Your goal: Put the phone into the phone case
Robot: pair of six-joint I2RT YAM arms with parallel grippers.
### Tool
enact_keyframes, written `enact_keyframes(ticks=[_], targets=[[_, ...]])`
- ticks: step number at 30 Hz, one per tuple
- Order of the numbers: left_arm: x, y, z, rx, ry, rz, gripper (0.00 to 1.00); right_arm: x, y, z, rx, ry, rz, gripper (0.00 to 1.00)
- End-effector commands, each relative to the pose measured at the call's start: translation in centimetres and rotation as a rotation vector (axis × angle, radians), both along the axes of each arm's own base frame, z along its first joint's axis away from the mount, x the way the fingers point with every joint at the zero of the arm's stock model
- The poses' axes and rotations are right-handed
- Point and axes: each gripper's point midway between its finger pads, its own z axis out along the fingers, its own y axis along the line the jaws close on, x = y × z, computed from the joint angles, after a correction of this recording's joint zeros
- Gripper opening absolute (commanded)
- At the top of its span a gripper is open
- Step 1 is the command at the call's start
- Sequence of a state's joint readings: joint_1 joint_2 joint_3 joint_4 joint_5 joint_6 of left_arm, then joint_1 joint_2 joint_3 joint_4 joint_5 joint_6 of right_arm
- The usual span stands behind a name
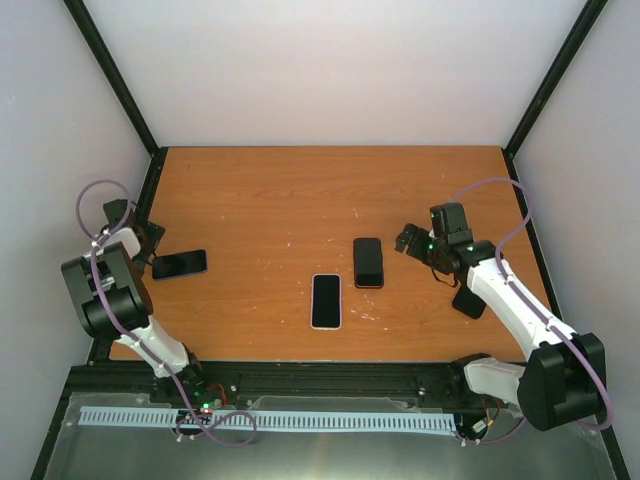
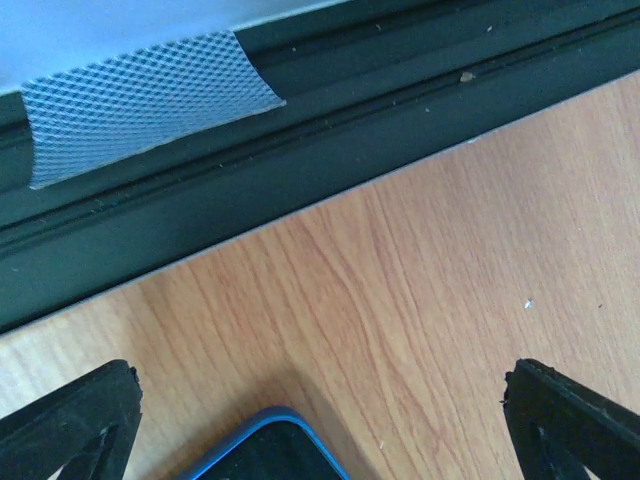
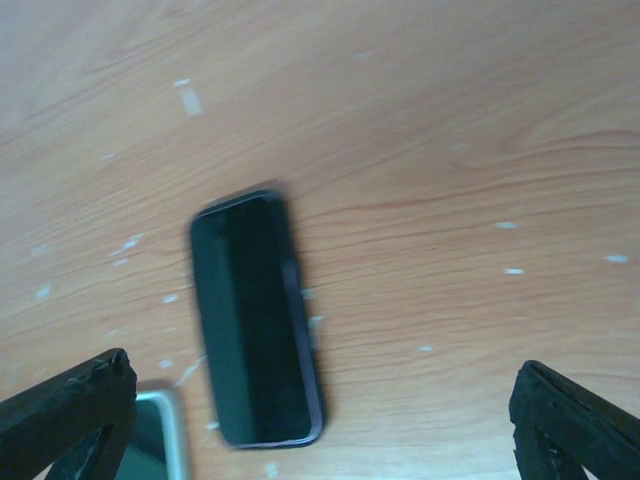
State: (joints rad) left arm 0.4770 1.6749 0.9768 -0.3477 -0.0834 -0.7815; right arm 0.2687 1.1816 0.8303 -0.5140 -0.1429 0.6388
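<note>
The left gripper (image 2: 322, 375) and right gripper (image 3: 320, 368) are held wide apart, nothing grasped. A blue-edged phone (image 1: 180, 264) is laid at 9 o'clock on the table (image 1: 290, 190); a white-edged phone (image 1: 326, 301) is seen near centre, a dark phone (image 1: 368, 262) at its 1 o'clock.

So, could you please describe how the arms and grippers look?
Both the left arm and right arm have white links, black joints and a looping lilac cable. The left gripper and right gripper have black wedge-shaped fingers. A green light glows near the right wrist.
</note>
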Motion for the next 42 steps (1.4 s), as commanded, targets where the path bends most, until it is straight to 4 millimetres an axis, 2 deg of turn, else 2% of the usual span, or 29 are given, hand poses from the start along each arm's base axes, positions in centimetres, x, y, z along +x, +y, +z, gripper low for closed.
enact_keyframes(ticks=[1,4,8,10,11,14,17,24,29,33,37,42], targets=[[0.7,-0.5,-1.3,-0.068,-0.039,0.033,0.99,-0.2,-6.7,-1.5,-0.289,0.057,-0.250,1.00],[0.6,-0.8,-2.1,-0.098,-0.025,0.047,0.99,-0.6,-9.5,-3.4,-0.374,0.161,-0.326,0.95],[0.8,-1.0,-2.1,-0.110,-0.041,0.041,1.00,-1.0,-11.7,-5.9,-0.397,0.253,-0.395,0.71],[1.0,-1.1,-2.1,-0.115,-0.051,0.033,1.00,-1.3,-12.4,-7.1,-0.383,0.288,-0.427,0.55],[1.1,-1.3,-2.2,-0.122,-0.055,0.026,1.00,-1.6,-12.7,-7.5,-0.385,0.304,-0.443,0.53],[1.3,-1.8,-2.5,-0.141,-0.064,0.012,1.00,-2.4,-13.8,-8.3,-0.416,0.335,-0.501,0.52],[1.7,-2.5,-2.9,-0.170,-0.085,-0.008,0.99,-3.1,-15.1,-8.6,-0.459,0.353,-0.571,0.58],[3.8,-5.1,-2.2,-0.161,-0.104,-0.106,1.00,-4.1,-16.7,-9.4,-0.478,0.386,-0.655,0.59],[4.8,-7.4,-2.3,-0.212,-0.126,-0.163,0.99,-4.7,-18.2,-9.9,-0.474,0.407,-0.704,0.64],[5.3,-8.4,-1.7,-0.235,-0.154,-0.197,0.99,-4.1,-17.9,-10.2,-0.434,0.373,-0.681,0.61],[5.1,-8.6,-0.3,-0.224,-0.175,-0.207,1.00,-3.8,-16.9,-11.3,-0.388,0.386,-0.640,0.56],[3.4,-7.6,1.3,-0.180,-0.138,-0.124,1.00,-3.9,-16.5,-12.6,-0.380,0.424,-0.611,0.50]])
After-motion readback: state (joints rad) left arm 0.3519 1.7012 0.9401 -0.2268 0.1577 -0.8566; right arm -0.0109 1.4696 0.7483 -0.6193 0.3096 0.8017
